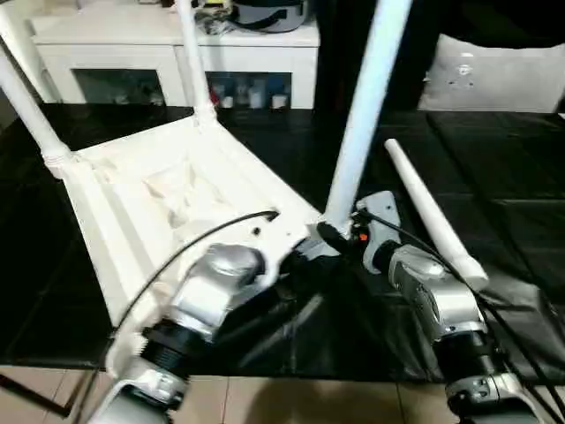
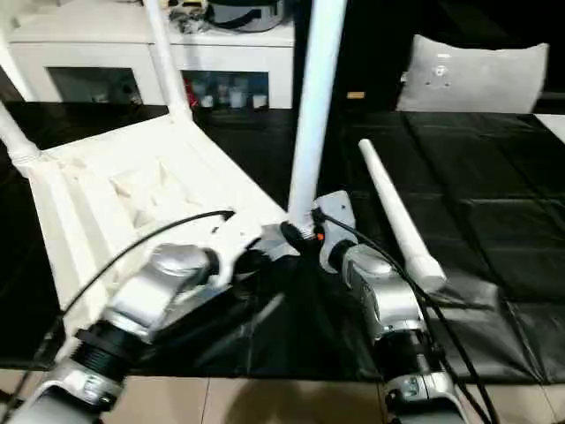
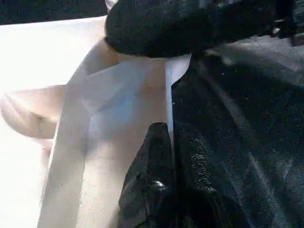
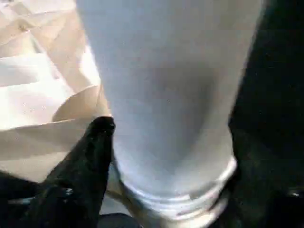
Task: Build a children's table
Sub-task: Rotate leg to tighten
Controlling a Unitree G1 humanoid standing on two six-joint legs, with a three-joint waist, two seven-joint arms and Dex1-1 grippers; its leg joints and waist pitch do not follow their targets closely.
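The children's table top (image 1: 168, 203) lies upside down on the black mat, ribbed underside up. Two white legs (image 1: 190, 53) (image 1: 31, 110) stand in its far corner sockets. A third leg (image 1: 366, 106) rises from the near right corner, and my right gripper (image 1: 340, 237) is opening around its base, one black finger (image 4: 90, 161) pressed against the tube. My left gripper (image 3: 171, 130) is shut on the thin rim wall of the top, just left of that corner. One loose leg (image 1: 433, 221) lies on the mat to the right.
A white cabinet (image 1: 256, 49) with glass doors stands behind the mat. A pale grey panel (image 1: 494, 75) sits at the back right. The black mat (image 1: 503, 168) ends at tiled floor (image 1: 309, 397) near my arms. Black cables run along both forearms.
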